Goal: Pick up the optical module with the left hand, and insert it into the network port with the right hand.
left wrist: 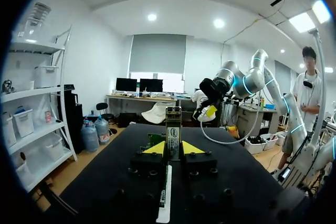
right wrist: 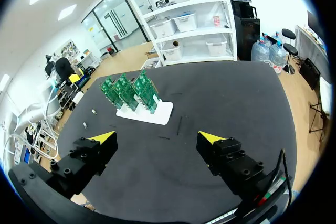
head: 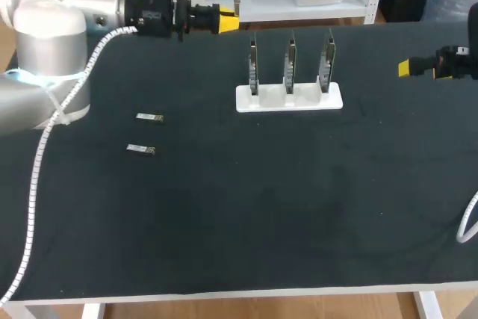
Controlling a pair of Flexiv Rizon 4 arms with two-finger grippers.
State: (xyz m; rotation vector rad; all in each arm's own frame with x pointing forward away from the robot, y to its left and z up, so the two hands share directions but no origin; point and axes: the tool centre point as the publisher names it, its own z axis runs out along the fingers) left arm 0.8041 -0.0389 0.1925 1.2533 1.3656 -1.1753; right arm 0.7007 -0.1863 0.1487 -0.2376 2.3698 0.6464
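A: Left gripper (left wrist: 173,148)?
B: Clamped on the module (left wrist: 173,125), which stands upright between the tips. Its end sticks up above them, likely so the other arm can take it.
A: Right gripper (right wrist: 156,139)?
B: Fingers spread wide, empty, apparently ready to receive. Cards (right wrist: 137,88) on stand (right wrist: 160,114) are well ahead of it.
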